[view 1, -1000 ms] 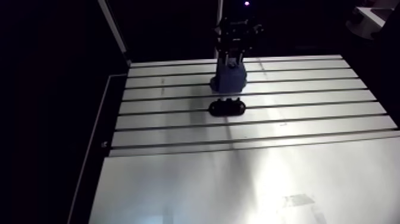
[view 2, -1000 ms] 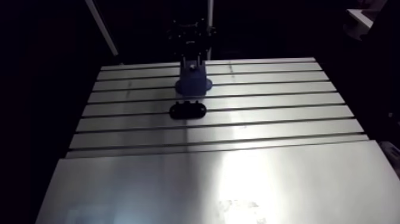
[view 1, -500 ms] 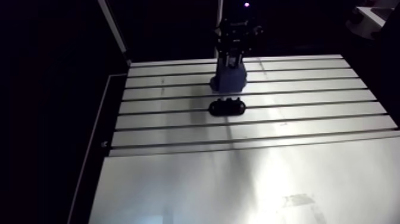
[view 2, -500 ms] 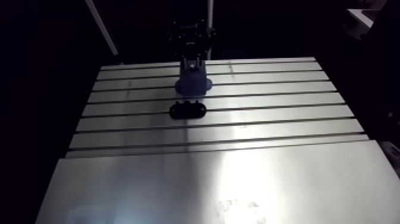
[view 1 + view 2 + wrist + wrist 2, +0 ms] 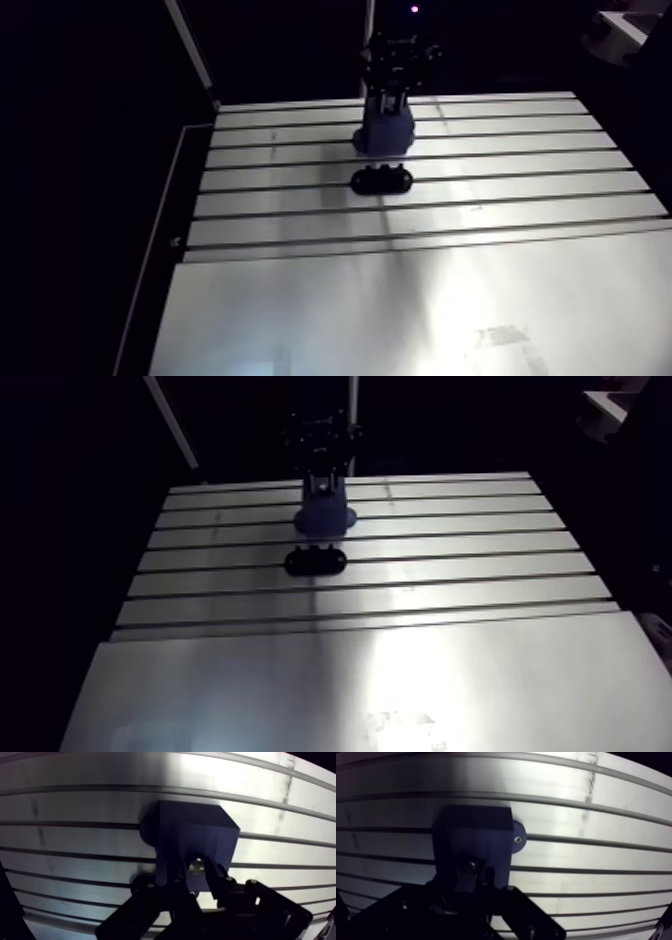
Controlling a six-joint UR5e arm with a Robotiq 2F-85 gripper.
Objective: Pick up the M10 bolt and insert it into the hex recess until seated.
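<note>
A dark blue block (image 5: pixel 197 832) stands on the slotted table (image 5: pixel 500 200), far back in the arm view. In the wrist view my gripper (image 5: pixel 196 871) sits right over the block's top face. A shiny metal bolt (image 5: pixel 196 865) shows between the two dark fingers (image 5: pixel 216 879), which press on it from both sides. The bolt's lower end meets the block's top; the recess itself is hidden under it. In the arm view the gripper (image 5: pixel 390 95) comes straight down onto the blue block (image 5: pixel 385 135).
A small black oblong fixture (image 5: pixel 381 181) lies one slot in front of the blue block. A round mounting ear with a screw (image 5: pixel 518 838) sticks out from the block's side. A smooth plate (image 5: pixel 420 320) covers the table's near half.
</note>
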